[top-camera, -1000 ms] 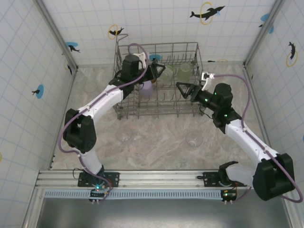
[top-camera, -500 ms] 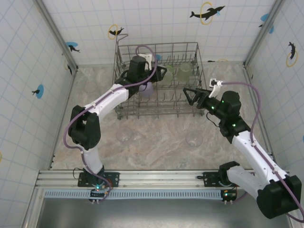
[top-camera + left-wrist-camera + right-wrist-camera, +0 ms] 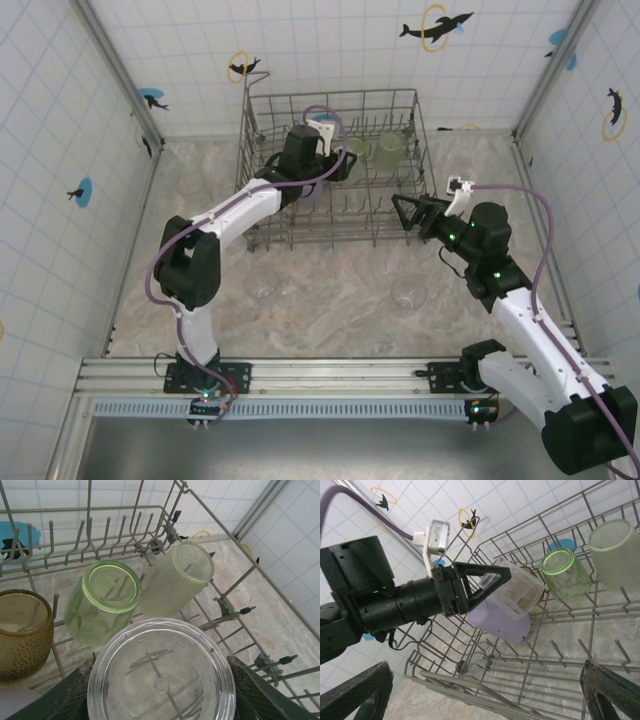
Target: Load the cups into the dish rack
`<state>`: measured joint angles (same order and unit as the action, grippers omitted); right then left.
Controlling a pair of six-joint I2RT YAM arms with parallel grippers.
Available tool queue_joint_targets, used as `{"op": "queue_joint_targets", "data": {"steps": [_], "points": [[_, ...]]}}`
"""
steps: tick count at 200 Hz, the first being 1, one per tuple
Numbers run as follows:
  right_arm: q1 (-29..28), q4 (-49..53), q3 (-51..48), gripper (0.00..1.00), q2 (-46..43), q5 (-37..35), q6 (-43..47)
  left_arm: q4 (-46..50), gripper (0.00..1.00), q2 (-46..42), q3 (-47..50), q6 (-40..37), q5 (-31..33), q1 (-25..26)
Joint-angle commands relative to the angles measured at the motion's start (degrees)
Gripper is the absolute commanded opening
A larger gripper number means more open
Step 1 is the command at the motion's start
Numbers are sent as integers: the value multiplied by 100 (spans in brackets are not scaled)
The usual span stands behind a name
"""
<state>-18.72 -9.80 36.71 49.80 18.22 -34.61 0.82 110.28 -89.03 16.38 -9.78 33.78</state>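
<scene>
My left gripper (image 3: pixel 345 166) reaches into the grey wire dish rack (image 3: pixel 330 97) and is shut on a clear cup (image 3: pixel 160 675), held tilted just above the tines. The right wrist view has that clear cup (image 3: pixel 512 592) in front of a lilac cup (image 3: pixel 502 622) lying in the rack. Two pale green cups (image 3: pixel 102 602) (image 3: pixel 175 580) lean on tines behind it, and an amber cup (image 3: pixel 22 635) sits to their left. My right gripper (image 3: pixel 405 213) hovers open at the rack's right front corner with nothing between its fingers (image 3: pixel 362 692).
Two clear cups (image 3: pixel 263 285) (image 3: pixel 408 292) stand on the marble tabletop in front of the rack. Tiled walls close in the left, right and back sides. The rack's front wire wall (image 3: pixel 485 680) lies just below my right gripper.
My left gripper has carried the clear cup rightward inside the rack, toward the green cups. My right arm has drawn back to the right and nearer, still open.
</scene>
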Motion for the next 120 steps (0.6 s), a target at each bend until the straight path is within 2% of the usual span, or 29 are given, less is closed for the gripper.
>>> {"op": "queue_joint_targets", "data": {"steps": [1,74,120], "points": [[23,103,-57,99,-82,-90,33,-151,0,123,-202,-309,23,15],[19,202,-159,99,-343,-439,-19,-218,0,470,-394,-743,201,19],[23,104,-129,99,-141,-293,-11,-316,0,633,-580,-750,242,32]]}}
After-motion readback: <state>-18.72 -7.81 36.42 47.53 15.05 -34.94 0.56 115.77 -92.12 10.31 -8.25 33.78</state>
